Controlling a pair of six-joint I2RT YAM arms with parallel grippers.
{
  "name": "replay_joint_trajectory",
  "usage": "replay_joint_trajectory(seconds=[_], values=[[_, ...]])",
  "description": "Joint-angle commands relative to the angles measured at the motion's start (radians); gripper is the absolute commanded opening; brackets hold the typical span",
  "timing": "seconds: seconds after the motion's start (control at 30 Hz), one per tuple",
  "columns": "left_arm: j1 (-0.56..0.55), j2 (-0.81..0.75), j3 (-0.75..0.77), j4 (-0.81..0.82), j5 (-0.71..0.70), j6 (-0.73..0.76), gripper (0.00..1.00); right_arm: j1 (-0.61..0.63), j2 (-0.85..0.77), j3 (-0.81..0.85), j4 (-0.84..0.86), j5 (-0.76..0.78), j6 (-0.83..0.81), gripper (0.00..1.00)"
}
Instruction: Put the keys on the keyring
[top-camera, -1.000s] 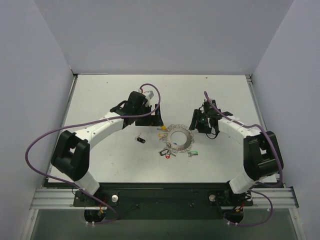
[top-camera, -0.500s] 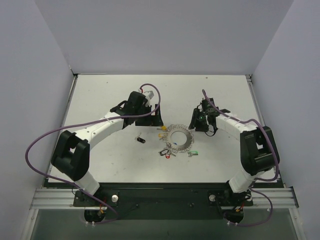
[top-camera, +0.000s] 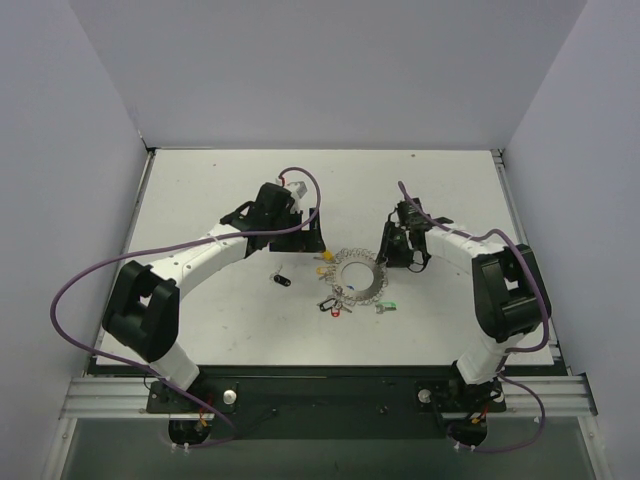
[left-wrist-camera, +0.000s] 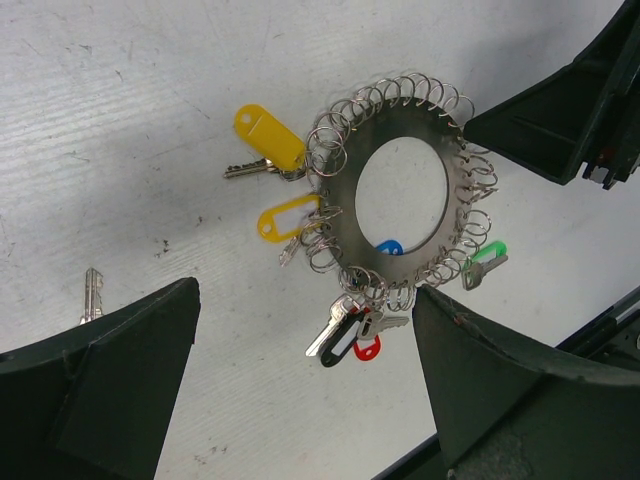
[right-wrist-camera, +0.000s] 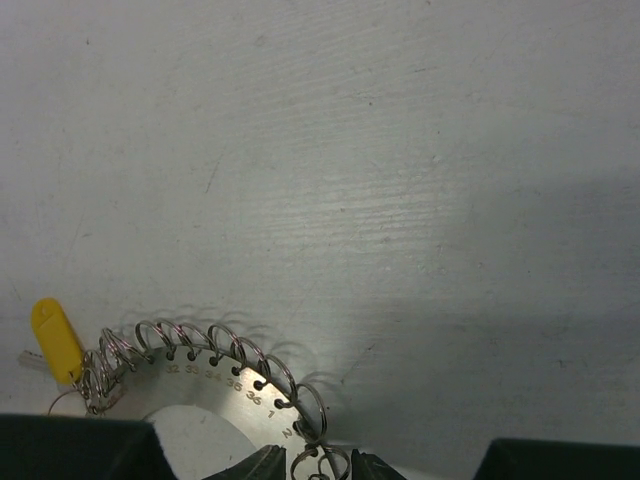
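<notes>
Lying flat on the white tabletop (top-camera: 200, 190), the large round silvery metal keyring (left-wrist-camera: 345, 190), rimmed with wire loops, sat between the two arms. The right gripper (right-wrist-camera: 320, 468) stood at the keyring's right rim with its fingertips drawn close about one wire loop. Whether they clamped that loop could not be told. The left gripper (left-wrist-camera: 305, 300) hung above the keyring's left side, its fingers wide apart and nothing between them.

Count:
- One keyring.
- Six small metal keys (left-wrist-camera: 335, 340) with coloured plastic heads lay at the keyring, apparently on its loops: two yellow, one blue, one green, one red, one black.
- One loose key (left-wrist-camera: 92, 292) lay alone on the tabletop.

The loose key lay to the keyring's left, apart from it, on the left arm's side. In the left wrist view it sat just beside one finger, which hid its lower end. In the top view its long axis ran on a slant. The left gripper was the nearer. Judged from this, a pick would require that gripper to shift sideways over the key and close across its narrow width.
</notes>
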Motion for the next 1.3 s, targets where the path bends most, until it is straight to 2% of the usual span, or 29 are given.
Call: replay_joint_trajectory(seconds=[0.0, 0.17, 0.3, 0.5, 0.77, 0.8, 0.87, 0.9, 1.0, 1.1, 1.27], values=[[0.005, -0.043, 0.019, -0.001, -0.014, 0.007, 0.97, 0.010, 0.014, 0.041, -0.037, -0.009, 0.017, 0.31], [0.005, -0.046, 0.013, -0.001, -0.014, 0.007, 0.97, 0.009, 0.017, 0.041, -0.034, -0.013, 0.019, 0.20], [0.005, -0.049, 0.008, -0.002, -0.020, 0.009, 0.98, 0.010, 0.011, 0.038, -0.034, -0.010, 0.016, 0.15], [0.005, -0.051, 0.004, 0.001, -0.020, 0.009, 0.98, 0.009, -0.018, 0.030, -0.027, -0.009, 0.003, 0.00], [0.005, -0.061, -0.004, 0.001, -0.024, 0.010, 0.97, 0.010, -0.063, 0.013, -0.017, 0.005, -0.017, 0.00], [0.005, -0.061, -0.007, 0.001, -0.023, 0.010, 0.97, 0.011, -0.066, 0.012, -0.017, 0.002, -0.021, 0.02], [0.005, -0.066, -0.008, 0.001, -0.024, 0.012, 0.97, 0.010, -0.072, 0.007, -0.017, 0.001, -0.027, 0.13], [0.005, -0.066, -0.010, 0.001, -0.026, 0.012, 0.97, 0.011, -0.074, 0.006, -0.017, -0.001, -0.032, 0.22], [0.005, -0.067, -0.012, 0.002, -0.024, 0.012, 0.98, 0.010, -0.075, -0.005, -0.017, 0.002, -0.035, 0.34], [0.005, -0.071, -0.018, 0.004, -0.025, 0.012, 0.97, 0.011, -0.072, -0.013, -0.013, -0.004, -0.038, 0.42], [0.005, -0.078, -0.025, 0.004, -0.023, 0.012, 0.97, 0.010, -0.066, -0.011, -0.011, -0.030, -0.044, 0.44]])
